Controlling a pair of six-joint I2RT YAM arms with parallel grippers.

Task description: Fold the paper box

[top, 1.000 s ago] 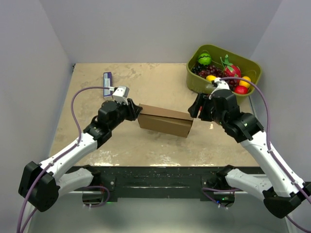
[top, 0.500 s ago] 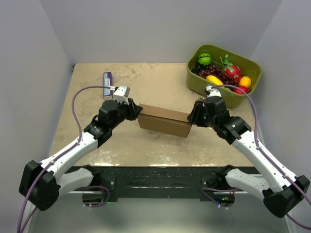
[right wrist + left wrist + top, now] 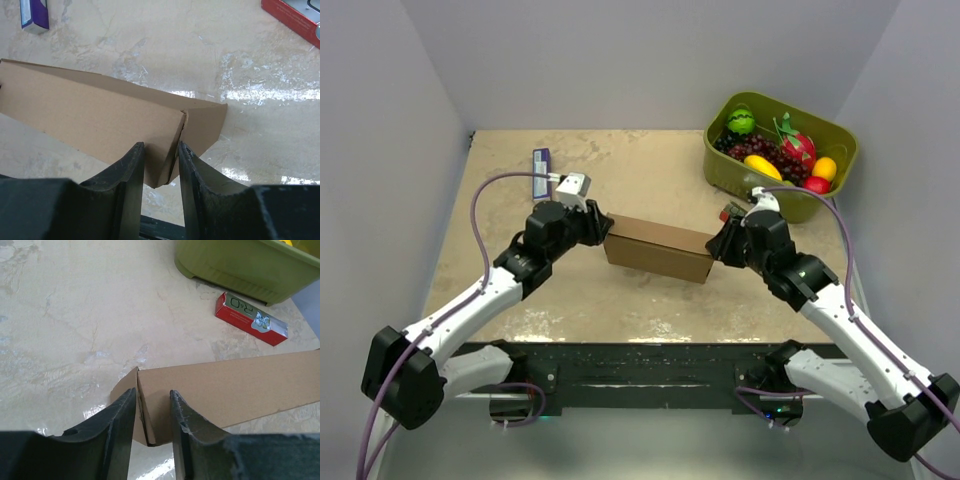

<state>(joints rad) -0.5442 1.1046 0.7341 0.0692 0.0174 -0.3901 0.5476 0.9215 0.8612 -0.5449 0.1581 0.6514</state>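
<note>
**While clamping the right end and releasing the left: bringing paper box point(image 3: 660, 250) toward closed shape**

While sitting near the middle of table point(image 3: 650, 170), standing on its narrow side as a long, tall brown block, left end angling slightly farther back than right. Appearing mostly formed: showing long panels already folded over, creases reading crisp in both wrist views.

Noting loose bits at each end. Seeing a flap poking out past the left end corner in the left wrist view point(image 3: 225, 385), and a similar flap jutting beyond the right end in the right wrist view point(image 3: 90, 115). Judging the ends not yet tucked or locked, so counting the task as well along but unfinished, with seating the end flaps and squaring up remaining.

Moving outward to the tools: left gripper point(image 3: 603, 228) straddling the left end corner, fingers opening to let go of the cardboard. Right gripper point(image 3: 718, 247) straddling the right end, fingers pressing against the corner fold point(image 3: 161, 150), though unable to confirm how firmly.

Farther out, logging an olive-green bin point(image 3: 840, 140) of fruit at the far right, a small red carton point(image 3: 250, 320) just in front of it, and a purple packet point(image 3: 541, 160) at far left, all well apart from the box.
</note>
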